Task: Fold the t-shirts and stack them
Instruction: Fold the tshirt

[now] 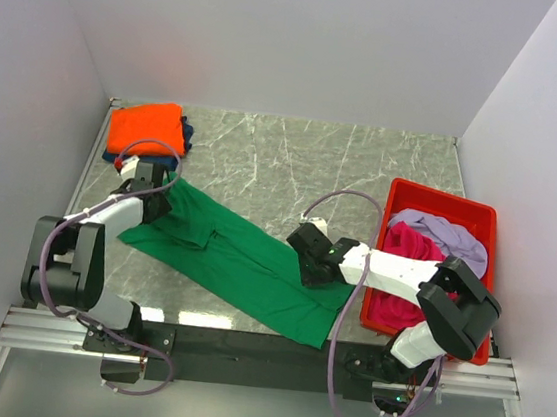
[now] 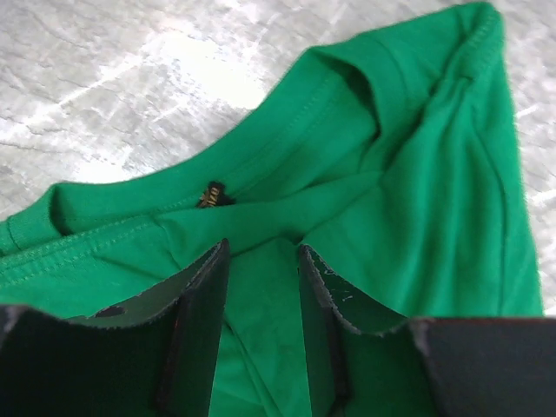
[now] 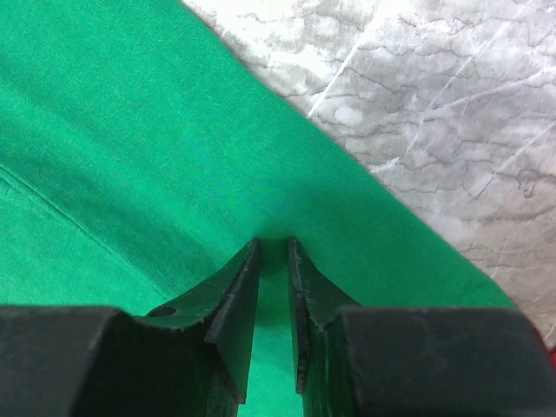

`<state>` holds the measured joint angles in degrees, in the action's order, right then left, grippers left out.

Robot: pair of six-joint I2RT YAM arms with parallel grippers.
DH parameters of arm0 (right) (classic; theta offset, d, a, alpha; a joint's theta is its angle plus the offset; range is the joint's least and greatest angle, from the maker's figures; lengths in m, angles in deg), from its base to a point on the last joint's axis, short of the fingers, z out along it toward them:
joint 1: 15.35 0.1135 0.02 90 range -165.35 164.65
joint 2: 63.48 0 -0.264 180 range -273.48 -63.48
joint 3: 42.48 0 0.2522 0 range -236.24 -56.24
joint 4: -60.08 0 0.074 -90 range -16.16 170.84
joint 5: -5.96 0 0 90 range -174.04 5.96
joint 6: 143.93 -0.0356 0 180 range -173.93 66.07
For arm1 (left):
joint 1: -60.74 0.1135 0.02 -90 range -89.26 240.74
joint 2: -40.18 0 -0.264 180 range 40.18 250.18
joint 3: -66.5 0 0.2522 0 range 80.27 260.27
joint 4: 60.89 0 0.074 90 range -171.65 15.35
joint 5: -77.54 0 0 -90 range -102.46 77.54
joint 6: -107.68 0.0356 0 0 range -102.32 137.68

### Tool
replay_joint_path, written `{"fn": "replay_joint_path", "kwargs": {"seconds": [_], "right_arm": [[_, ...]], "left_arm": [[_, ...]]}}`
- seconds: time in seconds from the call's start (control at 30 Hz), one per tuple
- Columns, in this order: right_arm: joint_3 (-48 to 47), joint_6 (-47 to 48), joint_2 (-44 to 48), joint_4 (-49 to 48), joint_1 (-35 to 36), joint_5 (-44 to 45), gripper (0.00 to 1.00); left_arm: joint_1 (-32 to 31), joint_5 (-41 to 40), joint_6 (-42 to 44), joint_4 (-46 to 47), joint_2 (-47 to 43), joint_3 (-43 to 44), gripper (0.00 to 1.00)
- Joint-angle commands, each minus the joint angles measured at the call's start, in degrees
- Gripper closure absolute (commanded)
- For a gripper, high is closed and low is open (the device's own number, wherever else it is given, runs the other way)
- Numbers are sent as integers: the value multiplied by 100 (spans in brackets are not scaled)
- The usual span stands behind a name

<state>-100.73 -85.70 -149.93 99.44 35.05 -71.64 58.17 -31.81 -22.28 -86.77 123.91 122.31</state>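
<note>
At L wrist, green t-shirt [image 2: 417, 217] neck label [image 2: 211, 195] shows, unseen from top.

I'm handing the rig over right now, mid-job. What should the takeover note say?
Right gripper: slightly open over the green t-shirt. Left gripper: jaws part open at cloth near its collar, grip unclear.
Green t-shirt lies diagonally between the arms, partly folded.
Done: orange t-shirt folded on the navy t-shirt, far left corner.
To do: fold and stack green, then magenta t-shirt and lilac t-shirt from the red bin.
</note>
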Motion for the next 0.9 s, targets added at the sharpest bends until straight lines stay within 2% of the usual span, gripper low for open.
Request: {"fn": "replay_joint_path", "kwargs": {"seconds": [0.0,0.23,0.6,0.87], "right_arm": [[195,83,41,6,32,-28,73],[204,92,15,-56,32,-89,73],[186,92,-12,-21,32,-80,73],[257,48,102,24,41,-45,73]], "left_arm": [[81,-130,-178,87,74,6,57],[160,-60,-134,87,162,-11,57],[178,-121,-213,-27,-831,-434,57],[178,151,-152,-10,-542,-328,58]]}}
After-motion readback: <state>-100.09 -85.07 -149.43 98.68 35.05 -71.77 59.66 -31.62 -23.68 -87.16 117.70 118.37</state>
